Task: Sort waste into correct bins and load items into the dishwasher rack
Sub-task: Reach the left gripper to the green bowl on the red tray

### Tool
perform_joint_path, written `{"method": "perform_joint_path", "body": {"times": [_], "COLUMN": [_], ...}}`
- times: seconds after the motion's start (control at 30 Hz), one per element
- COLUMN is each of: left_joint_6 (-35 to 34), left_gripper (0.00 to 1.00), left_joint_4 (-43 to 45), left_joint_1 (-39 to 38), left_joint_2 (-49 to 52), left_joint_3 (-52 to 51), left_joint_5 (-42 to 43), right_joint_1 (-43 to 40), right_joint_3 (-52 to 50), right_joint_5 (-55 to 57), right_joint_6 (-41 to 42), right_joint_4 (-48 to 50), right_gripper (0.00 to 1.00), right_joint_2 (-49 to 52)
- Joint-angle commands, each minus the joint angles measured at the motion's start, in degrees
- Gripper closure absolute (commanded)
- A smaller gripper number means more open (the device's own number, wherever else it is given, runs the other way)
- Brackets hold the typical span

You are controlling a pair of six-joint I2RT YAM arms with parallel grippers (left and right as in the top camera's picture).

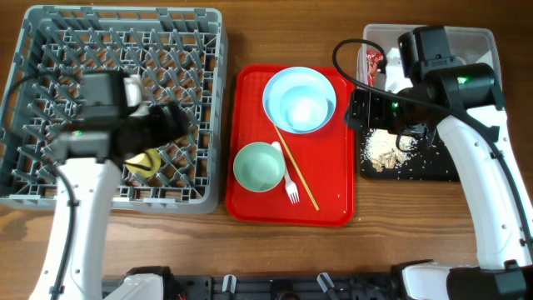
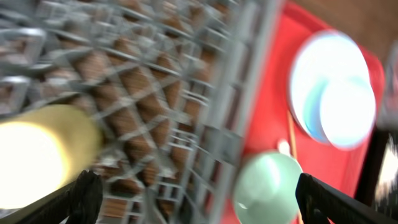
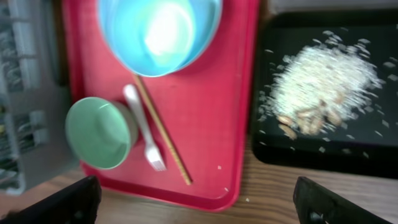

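Loading rack [image 1: 117, 202], cup [image 1: 143, 163] in. Left hand [image 2: 199, 199], right hand [image 3: 196, 199] apart, empty. Calls next for pinching green bowl [image 1: 259, 166] rim.

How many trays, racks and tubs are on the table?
Trays: 2, the red tray and the black tray
Racks: 1, the grey rack
Tubs: 1, the clear tub
Total: 4

A red serving tray [image 1: 329, 171] lies flat at the middle of the brown wooden tabletop [image 1: 375, 246]. On its right half a thin wooden stick [image 1: 297, 169] rests diagonally, its far end toward the left and its near end toward the tray's front right corner.
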Motion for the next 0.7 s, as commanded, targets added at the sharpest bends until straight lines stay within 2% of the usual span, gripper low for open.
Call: {"method": "perform_joint_path", "body": {"times": [0.0,0.1,0.17,0.33,0.63,0.67], "left_joint_6": [-0.1,-0.1,-0.1,-0.1,-0.1,-0.1], "left_gripper": [0.0,0.0,0.08,0.15,0.38,0.44], "left_joint_4": [1.0,3.4,7.0,12.2,12.8,12.9], "left_joint_1": [-10.0,-18.1,-23.9,-33.2,-40.4,-40.9], "left_joint_2": [0.9,2.7,5.3,14.1,27.6,28.6], "left_joint_3": [1.0,1.0,1.0,1.0,1.0,1.0], "left_joint_5": [1.0,1.1,1.1,0.8,-0.2,-0.5], "right_joint_1": [-2.5,-6.2,-7.7,-7.8,-7.8,-7.8], "right_joint_3": [1.0,1.0,1.0,1.0,1.0,1.0], "right_joint_5": [6.6,1.3,0.5,0.5,0.5,0.5], "right_joint_6": [9.0,8.4,8.3,8.3,8.3,8.3], "right_joint_4": [-0.5,-0.2,-0.2,-0.2,-0.2,-0.2], "right_gripper": [0.0,0.0,0.0,0.0,0.0,0.0], "right_joint_2": [-0.7,-0.7,-0.7,-0.7,-0.7,-0.7]}}
